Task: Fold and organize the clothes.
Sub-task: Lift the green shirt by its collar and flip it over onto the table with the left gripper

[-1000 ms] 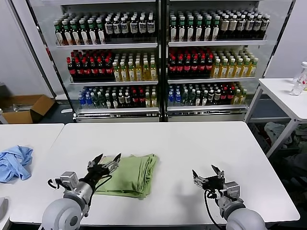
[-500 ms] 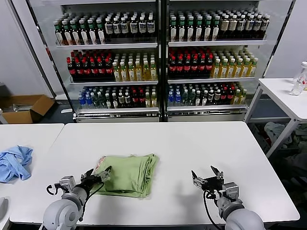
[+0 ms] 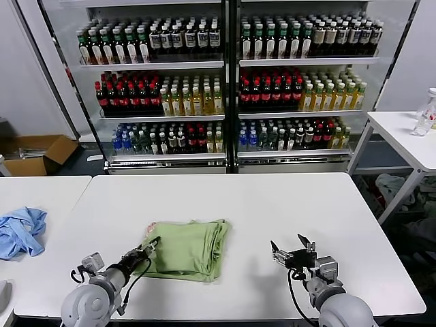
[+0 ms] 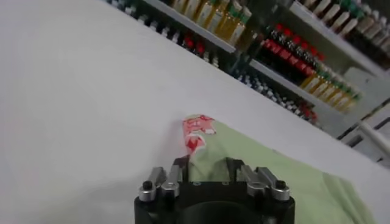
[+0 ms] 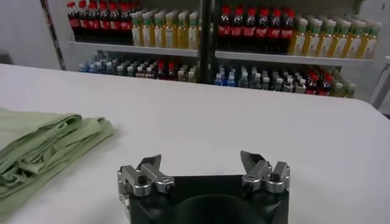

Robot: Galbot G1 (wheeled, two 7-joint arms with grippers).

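Left arm low at the near left of the table [image 3: 272, 204], reaching forward and right; left gripper [image 3: 148, 246] at the near-left edge of the shirt [image 3: 187, 248], fingers about half open and still closing over the fabric edge; looks not yet pinched on the cloth, but the head view is too small to be sure; in the left wrist view the gripper [image 4: 207, 173] sits right at the shirt's [image 4: 274, 182] edge, fingers about half open, a red-and-white tag [image 4: 196, 131] just ahead of them.

Right arm low at the near right, gripper [image 3: 291, 255] pointing forward above the tabletop, fingers spread wide, holding nothing; right wrist view shows the gripper [image 5: 204, 167] the same, both fingertips apart over bare table [image 5: 244, 122].

Shirt light green, folded into a rough rectangle, flat on the table at near centre-left; long axis runs left to right, folded layered edges on the side facing the right gripper; seen from the right wrist as stacked folds [image 5: 42, 149]. Shirt touches the left gripper; well apart from the right gripper, bare tabletop between.

Blue cloth [image 3: 20, 231] on the side table [image 3: 41, 187] at far left; drink cooler [image 3: 228, 82] behind.
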